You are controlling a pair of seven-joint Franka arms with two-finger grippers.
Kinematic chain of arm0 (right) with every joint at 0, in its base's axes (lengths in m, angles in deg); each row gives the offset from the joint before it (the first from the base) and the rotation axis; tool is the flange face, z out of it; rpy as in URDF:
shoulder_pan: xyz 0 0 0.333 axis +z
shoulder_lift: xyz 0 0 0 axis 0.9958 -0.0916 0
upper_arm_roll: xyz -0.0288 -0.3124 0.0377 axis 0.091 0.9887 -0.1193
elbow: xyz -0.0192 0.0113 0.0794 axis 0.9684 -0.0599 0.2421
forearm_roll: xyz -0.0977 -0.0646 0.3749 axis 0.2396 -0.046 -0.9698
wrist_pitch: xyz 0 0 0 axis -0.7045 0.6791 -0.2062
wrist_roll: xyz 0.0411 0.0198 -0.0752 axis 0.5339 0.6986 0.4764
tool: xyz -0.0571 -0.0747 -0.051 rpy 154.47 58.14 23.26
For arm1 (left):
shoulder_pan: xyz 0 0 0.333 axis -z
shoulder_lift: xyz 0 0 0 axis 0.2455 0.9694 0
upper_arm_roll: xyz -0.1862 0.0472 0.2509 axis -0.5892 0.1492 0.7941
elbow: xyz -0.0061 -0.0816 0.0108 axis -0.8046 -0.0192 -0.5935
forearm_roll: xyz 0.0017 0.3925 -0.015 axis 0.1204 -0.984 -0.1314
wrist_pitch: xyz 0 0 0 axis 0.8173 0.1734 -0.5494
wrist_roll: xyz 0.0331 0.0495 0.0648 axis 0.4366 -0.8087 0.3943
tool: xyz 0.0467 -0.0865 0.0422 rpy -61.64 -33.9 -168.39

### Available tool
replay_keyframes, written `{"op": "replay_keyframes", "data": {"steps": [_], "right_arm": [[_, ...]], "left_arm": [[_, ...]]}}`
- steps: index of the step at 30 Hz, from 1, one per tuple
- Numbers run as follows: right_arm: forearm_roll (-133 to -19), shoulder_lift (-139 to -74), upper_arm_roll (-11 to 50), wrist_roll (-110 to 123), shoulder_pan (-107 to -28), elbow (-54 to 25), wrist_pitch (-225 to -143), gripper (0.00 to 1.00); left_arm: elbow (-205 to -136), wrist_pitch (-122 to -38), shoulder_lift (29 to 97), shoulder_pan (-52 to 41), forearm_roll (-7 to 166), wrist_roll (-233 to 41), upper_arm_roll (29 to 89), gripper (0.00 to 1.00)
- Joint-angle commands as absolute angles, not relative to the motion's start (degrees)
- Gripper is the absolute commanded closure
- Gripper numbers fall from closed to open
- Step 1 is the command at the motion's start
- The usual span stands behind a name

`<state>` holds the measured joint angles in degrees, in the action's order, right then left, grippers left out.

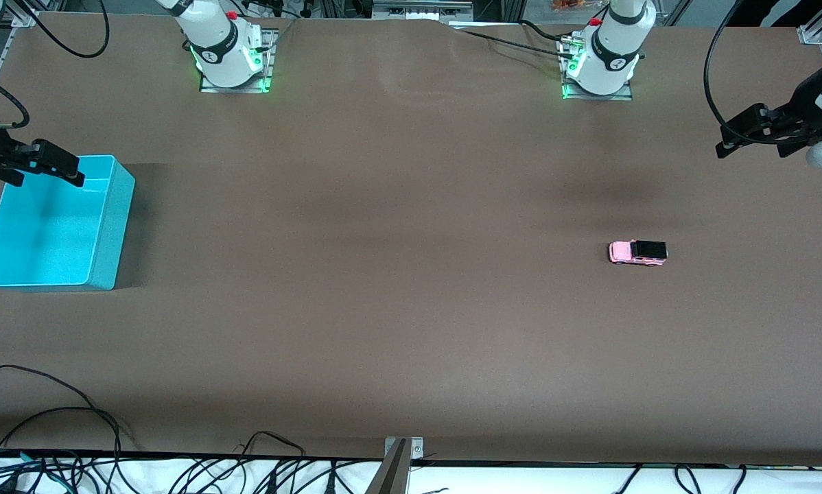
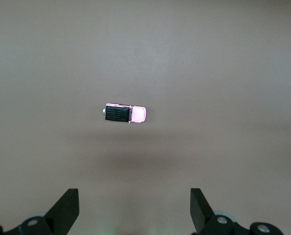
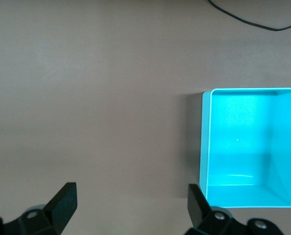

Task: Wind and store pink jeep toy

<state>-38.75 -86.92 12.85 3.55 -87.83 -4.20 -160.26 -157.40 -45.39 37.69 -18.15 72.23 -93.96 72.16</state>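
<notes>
The left hand (image 1: 726, 144) hangs high over the left arm's end of the counter (image 1: 397, 329), fingers (image 2: 67, 208) spread wide and holding nothing. In its wrist view the pink jeep toy (image 2: 125, 114) sits on the bare surface well apart from those fingers. The right hand (image 1: 75, 175) is likewise released and empty, poised over the upper edge of the turquoise bin (image 1: 109, 226) at the right arm's end.

Judging by this layout, nothing of the task is done: the jeep (image 1: 638, 252) stands on its wheels, untouched, toward the left arm's end and nearer to the front camera than both bases. Grasping, winding and carrying it to the bin (image 3: 206, 142) all remain, and the bin's interior shows empty.

Count: one jeep, one bin, two arms, two open hands.
</notes>
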Motion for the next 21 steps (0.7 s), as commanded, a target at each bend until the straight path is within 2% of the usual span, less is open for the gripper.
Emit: {"op": "replay_keyframes", "data": {"steps": [1,21], "right_arm": [[-39.48,-87.1,12.97,3.72,-88.08,-2.82,-159.75,0.0],[-39.48,-87.19,12.88,3.89,-88.26,-1.94,-159.57,0.0]], "left_arm": [[-157.78,-44.88,37.08,-18.34,70.7,-94.36,71.89,0.0],[-157.69,-44.53,37.08,-18.34,70.7,-94.36,71.98,0.0]]}}
